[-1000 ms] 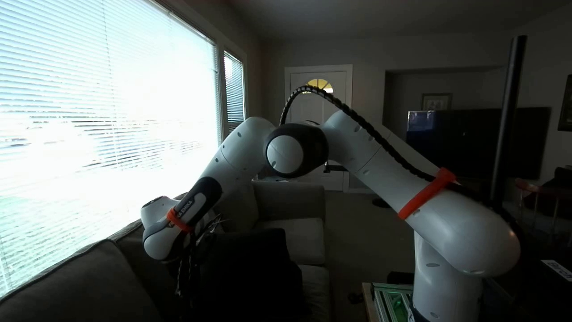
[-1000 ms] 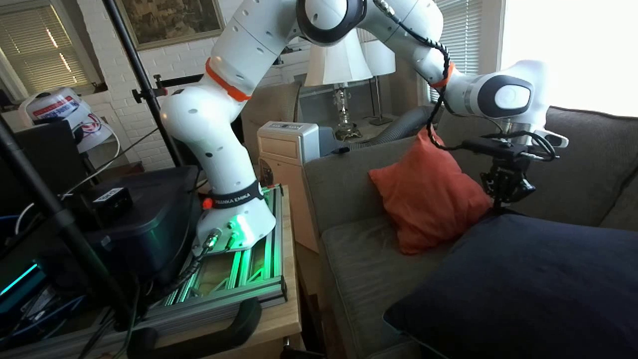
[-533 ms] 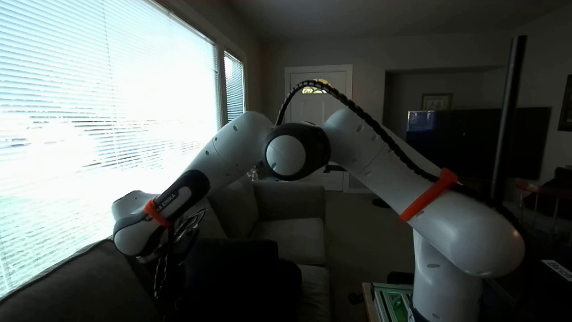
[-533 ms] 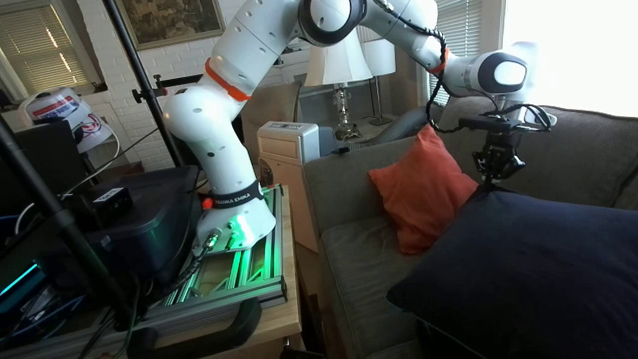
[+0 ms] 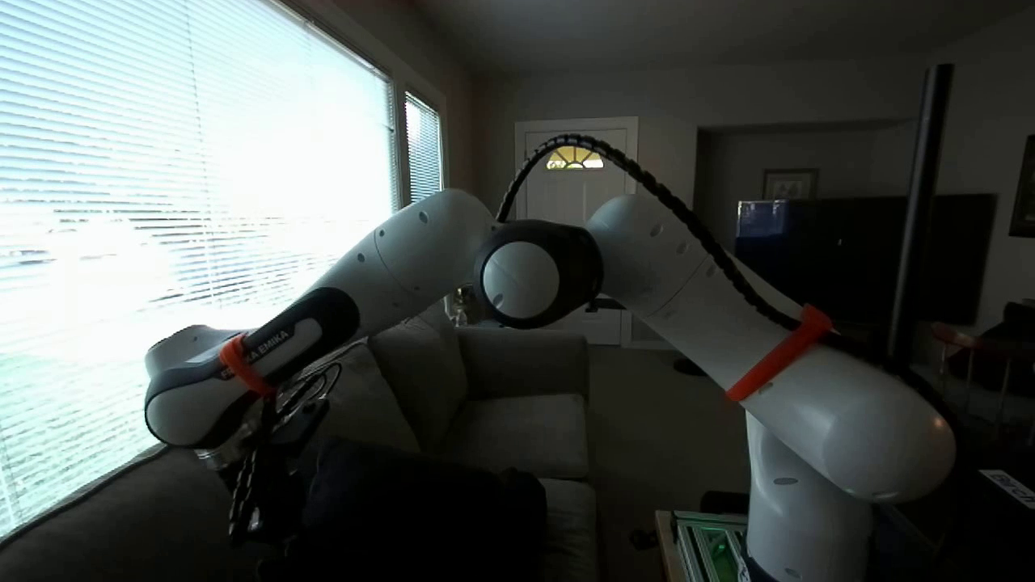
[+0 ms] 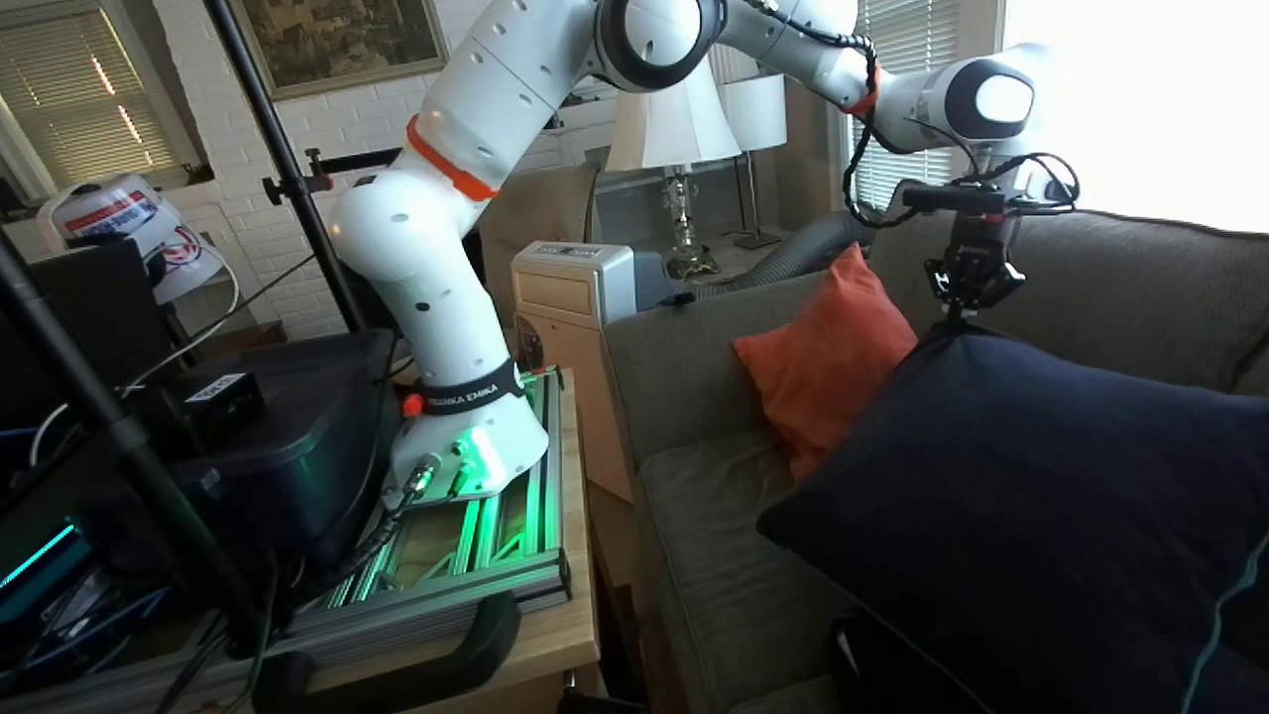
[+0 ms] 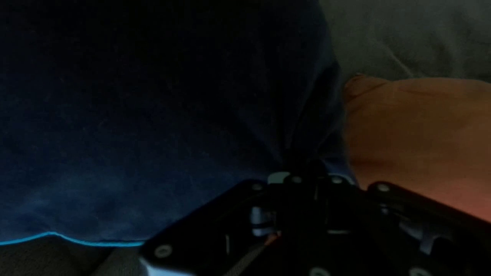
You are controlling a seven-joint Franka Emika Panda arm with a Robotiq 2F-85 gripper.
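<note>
Pincer (image 6: pixel 956 313) pinching navy pillow (image 6: pixel 1031 496), gripped corner pointing up, body tilted, long axis unclear

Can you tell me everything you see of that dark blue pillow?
The dark blue pillow looks soft and velvety, with light blue piping along an edge. The gripper is shut on one corner, pinching the cloth into creases. In an exterior view it is tilted, sloping down from that corner and partly hiding the orange pillow; it runs out of the picture, so whether it rests on the sofa can't be told.
</note>
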